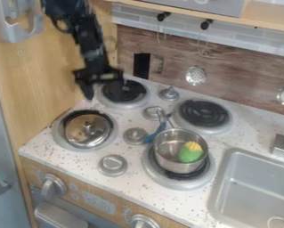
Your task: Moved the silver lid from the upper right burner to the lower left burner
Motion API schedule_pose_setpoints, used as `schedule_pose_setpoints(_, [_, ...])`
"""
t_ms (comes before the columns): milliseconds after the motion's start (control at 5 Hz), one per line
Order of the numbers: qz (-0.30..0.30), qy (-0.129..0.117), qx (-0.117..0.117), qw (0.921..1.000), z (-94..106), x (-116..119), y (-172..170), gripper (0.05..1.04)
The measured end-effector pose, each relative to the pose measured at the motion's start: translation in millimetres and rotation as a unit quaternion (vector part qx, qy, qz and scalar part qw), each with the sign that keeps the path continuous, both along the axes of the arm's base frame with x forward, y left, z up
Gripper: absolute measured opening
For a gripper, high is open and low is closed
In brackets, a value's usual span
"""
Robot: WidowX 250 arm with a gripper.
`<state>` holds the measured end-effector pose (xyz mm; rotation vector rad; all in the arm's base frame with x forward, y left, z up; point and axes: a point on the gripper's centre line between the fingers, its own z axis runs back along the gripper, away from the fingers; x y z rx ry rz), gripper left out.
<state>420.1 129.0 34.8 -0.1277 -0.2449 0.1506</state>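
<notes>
Speckled counter (131, 183), silver lid (87, 130) on its lower left burner (58, 135).

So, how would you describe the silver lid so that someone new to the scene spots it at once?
On the white speckled stovetop with four burners, find the front-left burner, nearest the wooden wall. The silver lid lies there, round and shiny with a central knob. Unlike the pot on the front-right burner, it is shallow.

The shiny round lid (79, 133) rests knob-up on a burner (58, 135), nearer the camera than the fingers (86, 90).
</notes>
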Motion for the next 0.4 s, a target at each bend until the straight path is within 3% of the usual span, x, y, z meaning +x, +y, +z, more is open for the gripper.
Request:
schedule_pose_setpoints(200, [-0.079,-0.016,0.015,0.9966,43.6,22,-11,0.999])
schedule_pose_setpoints(400, [-0.121,0.010,0.030,0.9922,43.3,31,-35,0.999])
